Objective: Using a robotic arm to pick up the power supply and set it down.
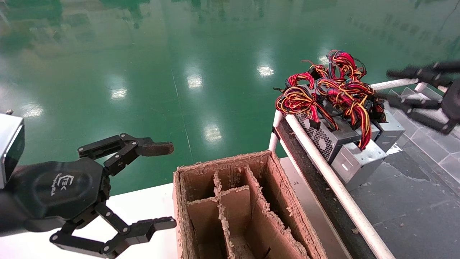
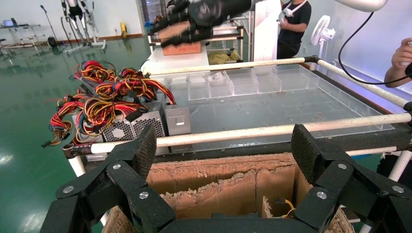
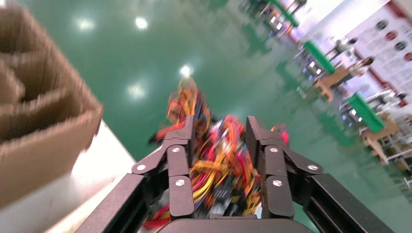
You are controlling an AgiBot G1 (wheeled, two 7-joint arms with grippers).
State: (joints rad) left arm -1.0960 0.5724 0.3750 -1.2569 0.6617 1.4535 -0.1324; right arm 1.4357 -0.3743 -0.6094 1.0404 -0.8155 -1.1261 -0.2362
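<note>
Several grey power supplies [image 1: 355,162] with tangled red, yellow and black wires [image 1: 330,93] lie bunched in the far corner of a railed cart; they also show in the left wrist view [image 2: 141,127]. My right gripper [image 1: 384,85] hangs open beside the wire bundles, blurred. In its wrist view, the right gripper [image 3: 221,124] has the wires [image 3: 218,165] showing between its spread fingers, and nothing is gripped. My left gripper [image 1: 170,185] stands open and empty beside the cardboard box [image 1: 251,201], and the left gripper [image 2: 224,143] looks over the box rim.
The cardboard box [image 2: 218,174] has worn dividers; yellow wires [image 2: 286,206] show in one compartment. A white pipe rail [image 1: 334,187] edges the cart. Clear plastic dividers [image 2: 243,82] line its far side. A person [image 2: 291,24] stands beyond the cart.
</note>
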